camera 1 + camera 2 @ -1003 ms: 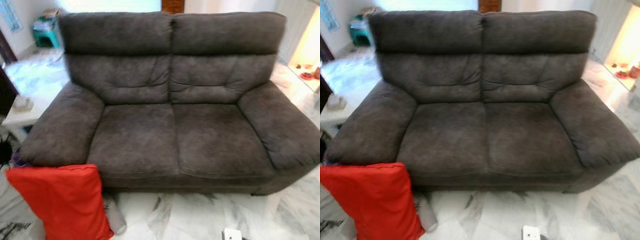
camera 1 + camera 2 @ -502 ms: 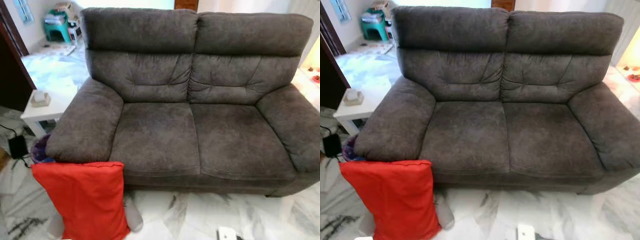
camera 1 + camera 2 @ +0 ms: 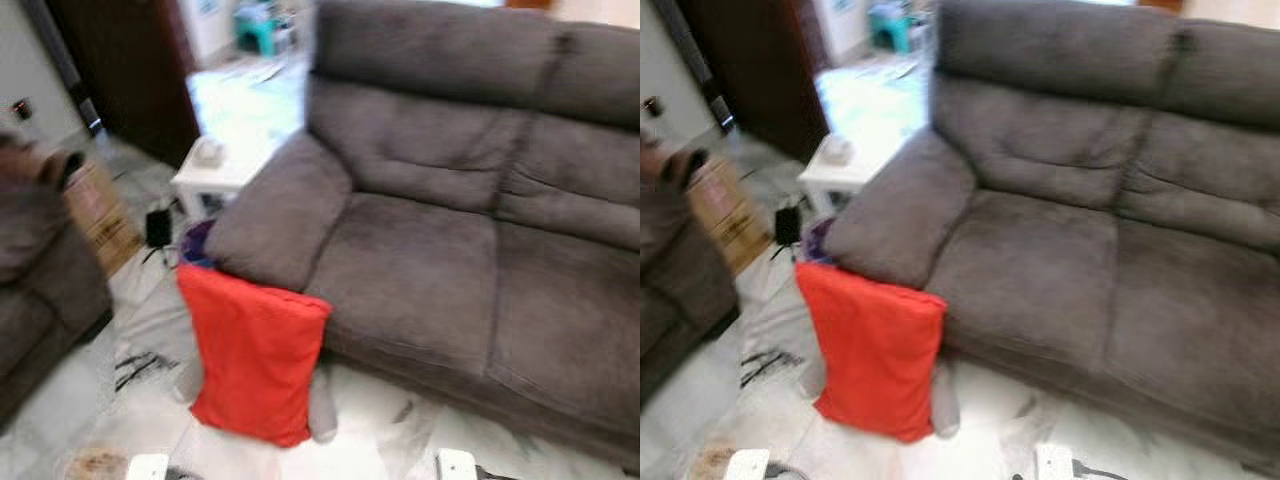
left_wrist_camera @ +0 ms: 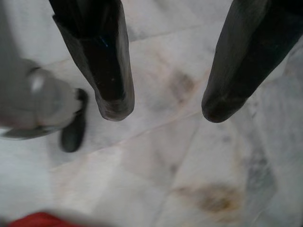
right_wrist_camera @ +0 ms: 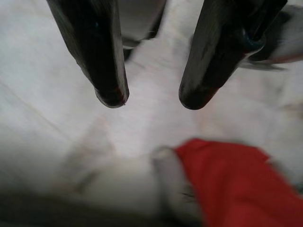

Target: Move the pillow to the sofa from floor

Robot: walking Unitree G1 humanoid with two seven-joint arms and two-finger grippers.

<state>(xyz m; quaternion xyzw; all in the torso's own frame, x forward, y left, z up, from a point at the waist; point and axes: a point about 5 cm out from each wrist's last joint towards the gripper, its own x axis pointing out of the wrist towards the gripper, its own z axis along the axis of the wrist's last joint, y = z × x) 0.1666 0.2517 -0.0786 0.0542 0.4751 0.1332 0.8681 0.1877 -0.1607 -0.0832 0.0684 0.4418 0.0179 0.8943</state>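
Both hands, the left hand and right hand, are held spread above the floor. The red pillow is propped against the sofa; grasped by one corner, it could slip.

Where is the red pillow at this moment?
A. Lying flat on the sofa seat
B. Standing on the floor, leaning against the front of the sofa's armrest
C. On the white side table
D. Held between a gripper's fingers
B: the red pillow stands upright on the marble floor, its top edge against the sofa armrest.
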